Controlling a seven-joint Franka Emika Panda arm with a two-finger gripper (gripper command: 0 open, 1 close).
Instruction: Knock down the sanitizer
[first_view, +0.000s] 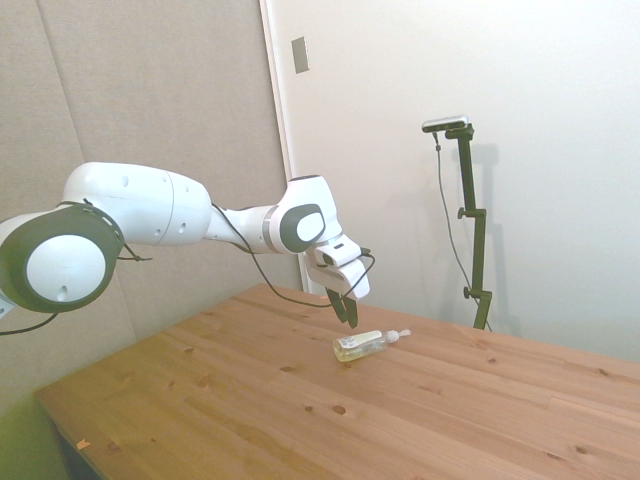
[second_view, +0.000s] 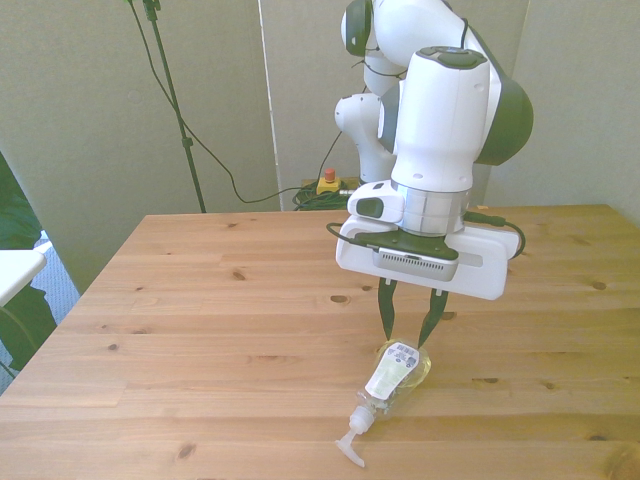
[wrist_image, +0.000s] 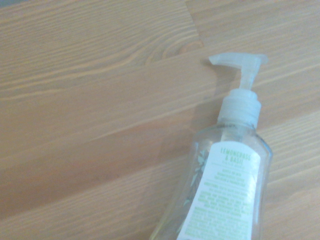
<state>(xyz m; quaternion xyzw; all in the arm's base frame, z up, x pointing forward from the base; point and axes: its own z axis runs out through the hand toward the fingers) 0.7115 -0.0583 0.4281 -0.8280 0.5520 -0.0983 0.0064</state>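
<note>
Step in hand: the sanitizer (second_view: 396, 372) already lies flat on its side on the table (second_view: 200, 300), so the knock-down looks done; what remains, as I judge it, is only to clear away.
Next move: calls for a straight lift of the arm (second_view: 440, 120), keeping the fingertips off the bottle so it does not roll or spin.
Gripper (second_view: 410, 322): fingers parted to a moderate gap, holding nothing, pointing down just above the bottle's base end. From the side view it hangs just beside and above that end (first_view: 349, 312); whether a fingertip touches the plastic I cannot tell from either view.
Bottle position: near the table's near edge in the front view, a little to the front view's right of middle; base toward the gripper, pump toward the camera.
Bottle look: slim clear plastic, a little yellowish liquid pooled along the lower side (first_view: 366, 343), white label facing up with green print (wrist_image: 227, 200), white pump nozzle (wrist_image: 239, 67) lying against the wood.
Risk: round body, so a stray nudge could send it rolling toward the edge.
</note>
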